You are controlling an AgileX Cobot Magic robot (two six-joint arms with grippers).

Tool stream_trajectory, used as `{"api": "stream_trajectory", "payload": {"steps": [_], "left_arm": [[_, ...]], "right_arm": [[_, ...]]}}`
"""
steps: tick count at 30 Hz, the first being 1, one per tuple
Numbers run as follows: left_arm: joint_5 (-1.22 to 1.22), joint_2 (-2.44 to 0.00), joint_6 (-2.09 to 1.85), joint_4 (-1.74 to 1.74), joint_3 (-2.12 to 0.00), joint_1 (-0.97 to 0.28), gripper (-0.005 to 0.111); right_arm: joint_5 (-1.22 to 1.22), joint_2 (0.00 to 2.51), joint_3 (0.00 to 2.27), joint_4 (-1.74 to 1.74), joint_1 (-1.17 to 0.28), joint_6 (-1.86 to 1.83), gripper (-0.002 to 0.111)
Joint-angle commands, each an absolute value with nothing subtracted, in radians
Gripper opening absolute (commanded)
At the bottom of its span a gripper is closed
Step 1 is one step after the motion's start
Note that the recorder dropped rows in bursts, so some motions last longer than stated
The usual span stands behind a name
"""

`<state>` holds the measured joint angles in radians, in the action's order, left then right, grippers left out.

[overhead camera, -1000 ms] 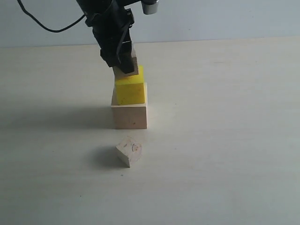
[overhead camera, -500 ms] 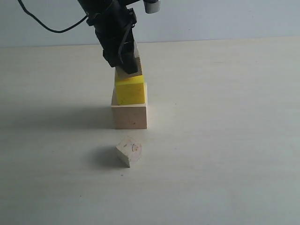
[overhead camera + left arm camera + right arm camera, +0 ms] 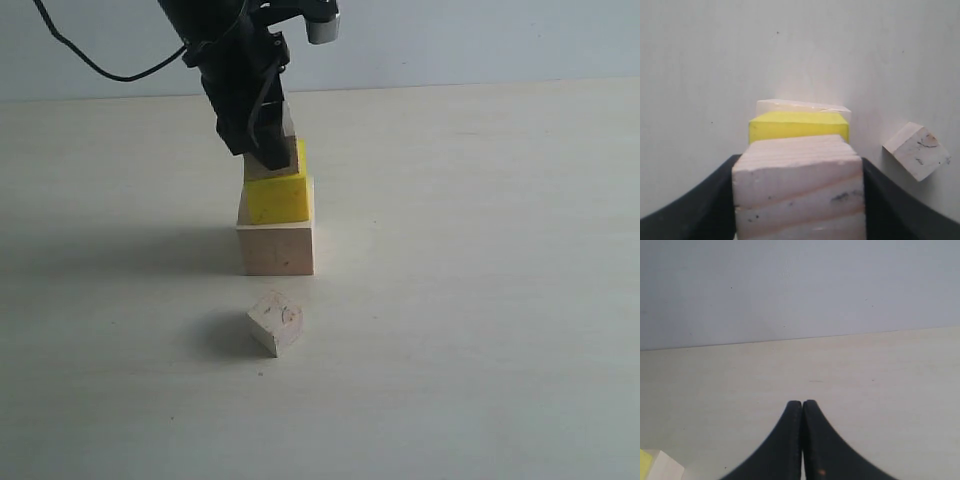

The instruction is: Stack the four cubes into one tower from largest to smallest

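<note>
The large pale wooden cube [image 3: 278,250] stands on the table with the yellow cube [image 3: 279,201] on top of it. My left gripper [image 3: 267,155] is shut on a smaller bare wooden cube [image 3: 258,171], which it holds right at the yellow cube's top. The left wrist view shows that cube [image 3: 799,185] clamped between both black fingers [image 3: 715,205], with the yellow cube [image 3: 797,126] just beyond. The smallest cube [image 3: 276,322], with a knot mark, lies tilted on the table in front of the stack. My right gripper [image 3: 802,406] is shut and empty, off to the side.
The pale wooden table [image 3: 480,300] spreads wide on all sides of the stack. A grey wall [image 3: 480,40] rises behind its far edge. The left arm's black cable [image 3: 90,60] hangs at the upper left.
My left gripper has come down a little with the wooden cube, bringing it onto the yellow cube's top. The stack, the smallest cube and the right gripper have not moved.
</note>
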<state>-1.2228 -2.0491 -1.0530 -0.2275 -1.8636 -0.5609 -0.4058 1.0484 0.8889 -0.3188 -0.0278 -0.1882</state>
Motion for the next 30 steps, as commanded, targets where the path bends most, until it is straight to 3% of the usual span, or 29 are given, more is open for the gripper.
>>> {"api": "stream_trajectory", "payload": {"steps": [1,30], "left_arm": [[-1.221,-2.035,-1.065,-0.219,-1.850,-0.563,0.000],[-1.221,-2.035,-1.173,-0.242,-1.850,-0.563,0.000]], "right_arm": [[-0.396,1.049,0.883,-0.314,-0.023,-0.191,0.000],[-0.396,1.049,0.883,-0.314,-0.023,-0.191,0.000]]}}
